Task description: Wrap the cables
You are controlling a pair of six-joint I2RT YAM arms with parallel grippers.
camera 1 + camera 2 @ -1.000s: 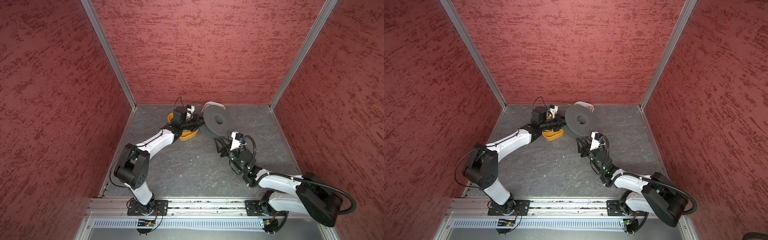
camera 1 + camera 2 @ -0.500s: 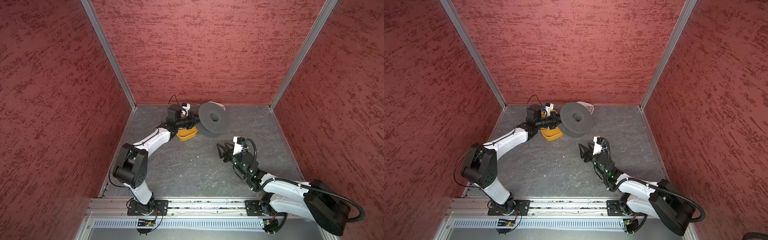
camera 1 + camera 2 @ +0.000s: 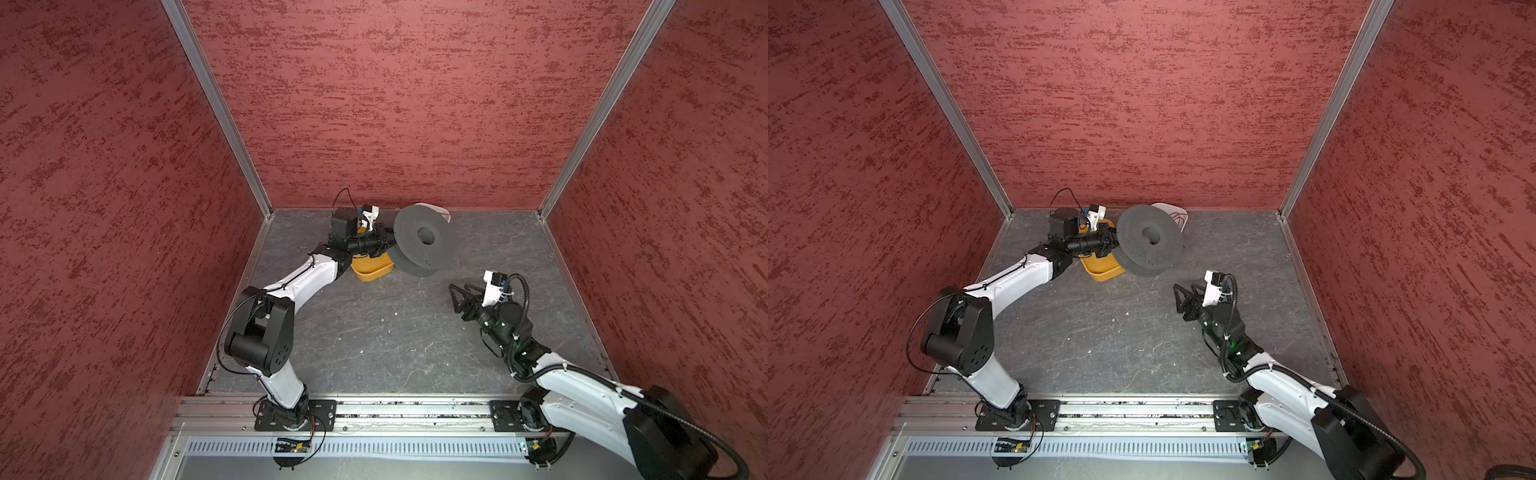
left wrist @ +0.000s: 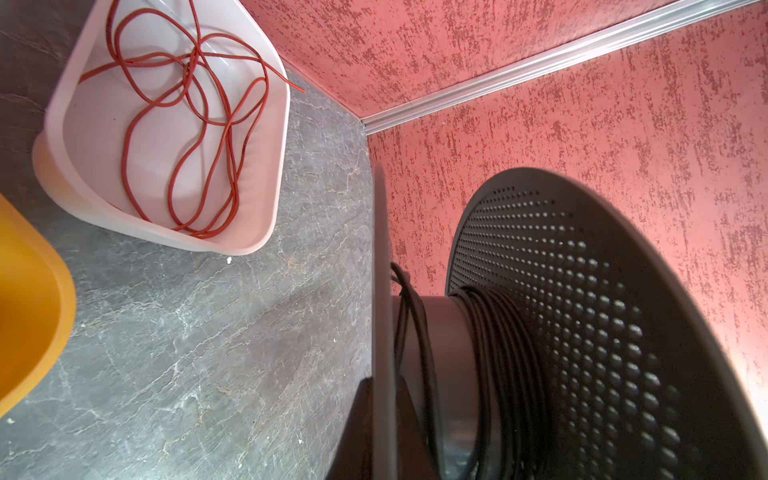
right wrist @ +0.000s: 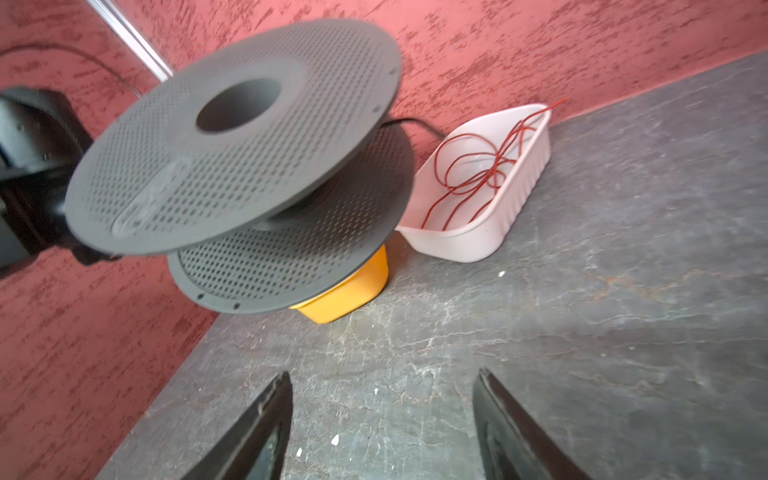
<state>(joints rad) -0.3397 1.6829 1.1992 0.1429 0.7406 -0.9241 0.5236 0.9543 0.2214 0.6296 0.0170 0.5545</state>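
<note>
The left claw (image 3: 385, 243) is pressed together on the rim of one flange of the grey perforated spool (image 3: 409, 249), holding it lifted and tilted at about 12 o'clock on the tabletop (image 3: 374, 332) in both top views. The black cable (image 4: 498, 353) sits on that spool's hub: most turns are packed tight against one flange, a few slacker loops lie by the flange that is gripped, and in the right wrist view a short free end arcs out from between the flanges. It looks thin, limp and light, likely springy enough to uncoil if let go, so I would pinch it at that free end, close to the hub, rather than tug on the packed turns. The yellow tray (image 3: 372, 272) lies just under the spool, at its 7 o'clock; what shows of its inside is bare, and the rest is hidden. At the spool's 1 o'clock, against the back wall, the white tray (image 4: 282, 124) holds a loose tangle of red wire (image 4: 193, 58), one end poking over the rim. The right claw (image 5: 383, 374) is spread and empty, hovering over bare tabletop at about 4 o'clock, well apart from the spool
</note>
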